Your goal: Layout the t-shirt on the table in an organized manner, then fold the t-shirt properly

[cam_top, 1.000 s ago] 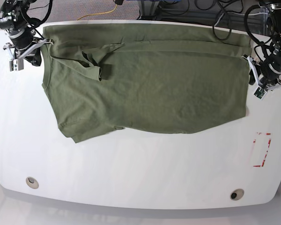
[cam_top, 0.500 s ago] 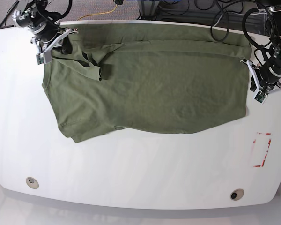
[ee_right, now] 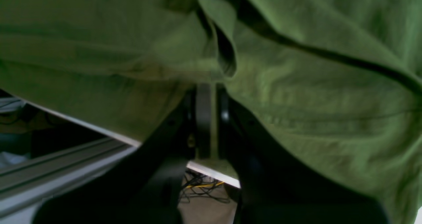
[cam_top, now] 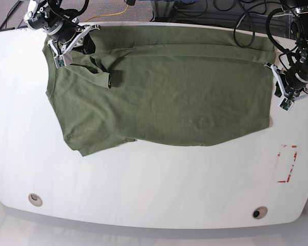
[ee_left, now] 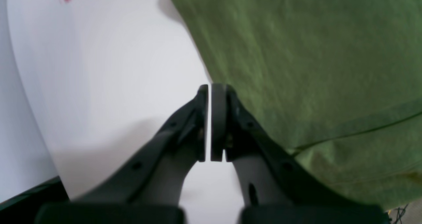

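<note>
Across the table [cam_top: 143, 174] we hold our empty, closed right gripper above the shirt [cam_top: 164, 87] — left gripper [ee_left: 210, 122] closed, empty — to straighten it.

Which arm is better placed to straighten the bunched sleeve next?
Right, probably: the right gripper is shut above the t-shirt edge beside the bunched sleeve. The left gripper is shut over bare table.

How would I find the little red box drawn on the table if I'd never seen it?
Start with the big white table and the green t-shirt spread over its far half. Look past the shirt's right end, toward the near right corner: the red dashed rectangle is there, the only red marking, unlike the two round holes.
</note>
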Controlling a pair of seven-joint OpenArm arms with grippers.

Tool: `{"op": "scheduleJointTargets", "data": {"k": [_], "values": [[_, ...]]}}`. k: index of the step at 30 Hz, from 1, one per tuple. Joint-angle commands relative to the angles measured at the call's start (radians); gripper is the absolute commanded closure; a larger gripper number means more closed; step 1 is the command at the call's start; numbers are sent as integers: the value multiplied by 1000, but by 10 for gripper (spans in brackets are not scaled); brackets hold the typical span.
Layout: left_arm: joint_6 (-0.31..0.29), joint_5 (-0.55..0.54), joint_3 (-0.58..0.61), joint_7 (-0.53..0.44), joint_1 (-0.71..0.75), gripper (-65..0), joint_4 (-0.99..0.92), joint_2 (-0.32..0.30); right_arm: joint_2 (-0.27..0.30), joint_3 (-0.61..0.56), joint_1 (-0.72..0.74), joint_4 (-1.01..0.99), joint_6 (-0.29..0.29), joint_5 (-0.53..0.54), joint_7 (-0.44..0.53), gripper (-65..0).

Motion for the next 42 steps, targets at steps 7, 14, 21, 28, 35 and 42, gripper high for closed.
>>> {"op": "scheduleJointTargets", "data": {"k": [7,14,21,28,35,42], "values": [[2,-7,-9,-19,-10,0,15,-16,9,-6,5,-13,-1,5,16,-27],[2,-7,-9,-19,-10,0,14,-19,8,-74,29,-24,-45,-53,16,-27],[2,-7,-12,-19,-10,0,14,-21,-8,-107,55,-24,-59,-64,16,-27],[2,-7,-13,-19,-10,0,14,-21,-9,-111,91,-59,-91,-64,16,-27],[2,-7,-13,-19,-8,0,14,-22,-6,-177,147,-106,-91,-64,16,-27],[2,-7,-15,-19,-8,0,14,-22,-14,-238,212,-103,-93,-59,14,-27]]}}
